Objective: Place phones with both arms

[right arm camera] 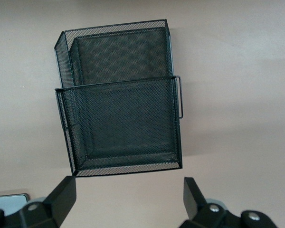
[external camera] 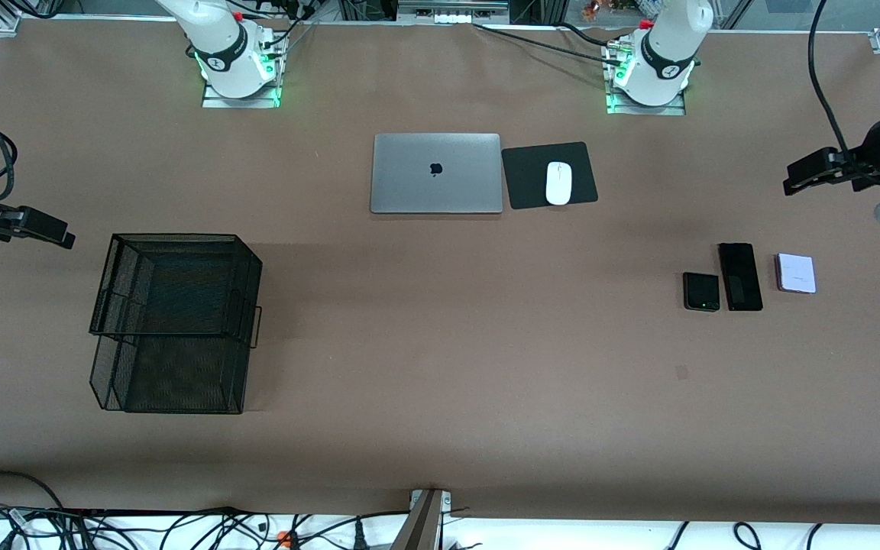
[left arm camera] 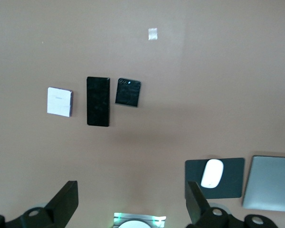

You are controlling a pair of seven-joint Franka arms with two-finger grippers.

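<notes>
Three phones lie in a row on the brown table toward the left arm's end: a small squarish black one [external camera: 701, 291], a long black slab [external camera: 740, 276] and a small pale lavender-white one [external camera: 796, 273]. The left wrist view shows them too: small black [left arm camera: 128, 92], slab [left arm camera: 98, 101], lavender-white [left arm camera: 59, 101]. My left gripper [external camera: 791, 182] hangs open and empty high over the table at the left arm's end, apart from the phones; its jaws [left arm camera: 131, 192] stand wide. My right gripper [external camera: 64, 235] is open and empty over the right arm's end; its jaws [right arm camera: 128, 187] hold nothing.
A black wire-mesh basket [external camera: 176, 238] with two compartments stands toward the right arm's end, empty in the right wrist view [right arm camera: 114, 84]. A shut silver laptop [external camera: 436, 173] and a white mouse [external camera: 558, 182] on a black pad [external camera: 528, 183] lie between the arms' bases.
</notes>
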